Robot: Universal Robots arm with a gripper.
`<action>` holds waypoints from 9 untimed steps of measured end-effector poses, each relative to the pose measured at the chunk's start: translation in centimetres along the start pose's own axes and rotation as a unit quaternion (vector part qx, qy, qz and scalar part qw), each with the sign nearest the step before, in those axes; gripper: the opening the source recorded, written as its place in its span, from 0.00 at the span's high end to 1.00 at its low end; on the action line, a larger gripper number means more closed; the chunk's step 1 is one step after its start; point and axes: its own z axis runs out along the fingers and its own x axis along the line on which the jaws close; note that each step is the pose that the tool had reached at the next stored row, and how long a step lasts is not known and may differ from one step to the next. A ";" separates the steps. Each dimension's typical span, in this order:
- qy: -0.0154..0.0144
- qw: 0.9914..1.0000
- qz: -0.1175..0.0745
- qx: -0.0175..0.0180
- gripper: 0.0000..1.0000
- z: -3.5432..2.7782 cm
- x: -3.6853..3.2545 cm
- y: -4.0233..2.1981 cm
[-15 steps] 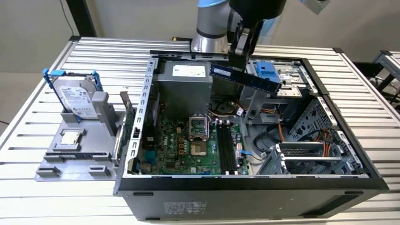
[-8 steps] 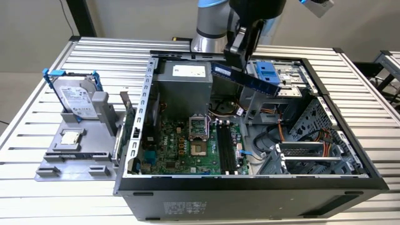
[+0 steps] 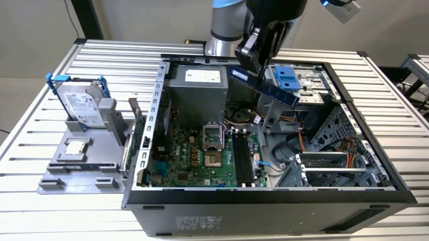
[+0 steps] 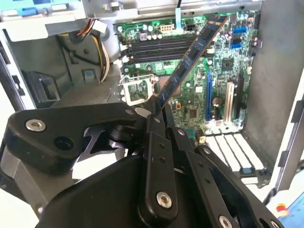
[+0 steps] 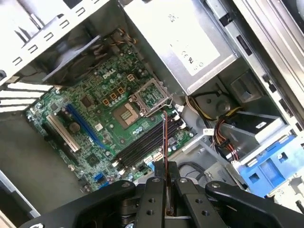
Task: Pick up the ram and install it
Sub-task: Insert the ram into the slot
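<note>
Fingers (image 5: 153, 192) clamped tight near the middle of the ram (image 4: 192, 54), and the stick juts out tilted, held in the air above the open computer case (image 3: 158, 100). Inside the case sit the green motherboard (image 3: 201, 160), its dark memory slots (image 3: 242, 160) and a grey power supply (image 3: 198, 83). The first wrist view catches the ram edge-on, a thin line over the slots. The exterior view takes in the counter (image 3: 389, 90): a hard drive (image 3: 84, 105) upright on a grey stand (image 3: 100, 165), a processor chip (image 3: 76, 147) lying just beside it.
</note>
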 end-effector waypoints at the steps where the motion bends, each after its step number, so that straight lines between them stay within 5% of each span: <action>1: 0.000 1.000 0.009 0.000 1.00 0.00 0.00 0.00; 5: 0.000 0.999 0.045 0.001 1.00 0.00 0.00 0.00; 9: 0.000 0.997 0.082 0.003 1.00 0.00 0.00 0.00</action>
